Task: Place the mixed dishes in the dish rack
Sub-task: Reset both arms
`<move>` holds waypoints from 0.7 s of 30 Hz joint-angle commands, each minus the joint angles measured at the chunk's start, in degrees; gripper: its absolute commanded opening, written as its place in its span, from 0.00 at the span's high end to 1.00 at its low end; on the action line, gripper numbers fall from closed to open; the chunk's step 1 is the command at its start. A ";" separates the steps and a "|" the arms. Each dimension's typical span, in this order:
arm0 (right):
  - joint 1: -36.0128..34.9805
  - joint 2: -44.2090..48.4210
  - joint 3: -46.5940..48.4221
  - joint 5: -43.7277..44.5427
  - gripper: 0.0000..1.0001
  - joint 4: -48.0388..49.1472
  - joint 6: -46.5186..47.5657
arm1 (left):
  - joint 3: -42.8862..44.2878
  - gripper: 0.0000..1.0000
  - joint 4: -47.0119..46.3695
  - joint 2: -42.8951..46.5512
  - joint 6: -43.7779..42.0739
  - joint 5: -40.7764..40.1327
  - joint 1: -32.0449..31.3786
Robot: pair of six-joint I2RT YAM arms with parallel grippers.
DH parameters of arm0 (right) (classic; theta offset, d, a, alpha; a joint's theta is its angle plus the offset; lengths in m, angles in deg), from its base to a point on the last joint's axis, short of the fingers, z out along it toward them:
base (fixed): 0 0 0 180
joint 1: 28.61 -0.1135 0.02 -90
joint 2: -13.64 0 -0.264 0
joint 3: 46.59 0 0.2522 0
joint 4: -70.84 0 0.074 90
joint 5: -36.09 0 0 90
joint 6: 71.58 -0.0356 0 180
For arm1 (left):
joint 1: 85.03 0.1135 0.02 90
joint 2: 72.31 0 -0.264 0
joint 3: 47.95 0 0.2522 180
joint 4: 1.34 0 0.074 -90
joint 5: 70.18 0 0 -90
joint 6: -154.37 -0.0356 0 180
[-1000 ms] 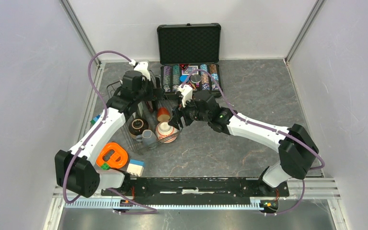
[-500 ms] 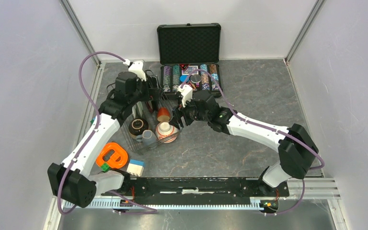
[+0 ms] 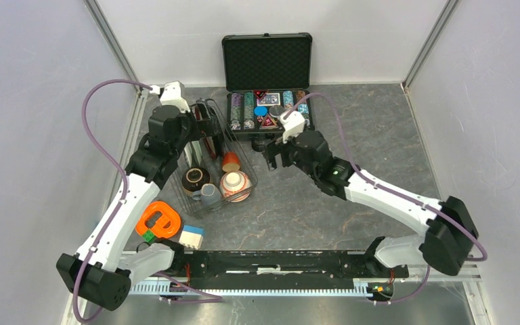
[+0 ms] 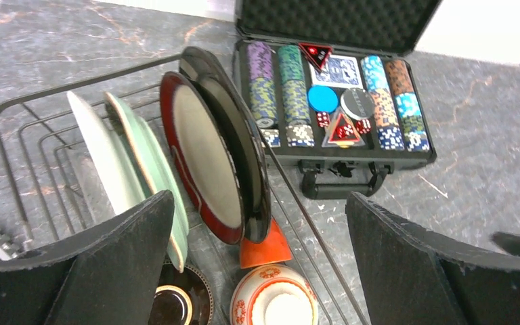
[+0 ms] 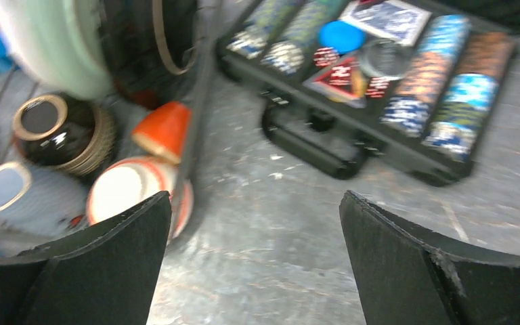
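The black wire dish rack holds plates on edge: white, teal, a red-rimmed beige one and a black one. In front of them lie an orange cup, the red-patterned bowl, a dark brown cup and a grey cup. My left gripper hovers open over the plates, holding nothing. The right gripper stands open and empty over bare table just right of the rack, with the bowl beside its left finger.
An open black case of poker chips stands at the back, close behind both grippers. An orange ring toy and a white-and-blue block lie near the rack's front left. Walls close in on three sides.
The right gripper has drawn back from the rack to the right and opened wider. The left arm has swung toward the back left, its gripper lifted off the plates.
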 commanded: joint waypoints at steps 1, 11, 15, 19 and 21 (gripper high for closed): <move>3.69 6.25 -3.02 11.96 0.02 2.35 0.76 | 0.21 0.00 0.08 2.34 5.09 -10.51 0.13; 16.02 14.66 -4.64 12.26 0.02 -1.97 -0.04 | -0.70 0.00 0.33 6.45 4.28 -20.34 0.20; 19.05 16.84 -5.28 12.03 0.02 -2.83 0.29 | -1.01 0.00 0.54 6.83 4.37 -20.99 0.21; 20.42 18.16 -6.15 11.98 0.02 -4.24 0.27 | -1.02 0.00 0.92 6.60 4.36 -21.10 0.20; 20.68 18.63 -6.52 11.96 0.02 -4.26 -0.02 | -0.84 0.00 1.11 6.57 4.07 -21.11 0.13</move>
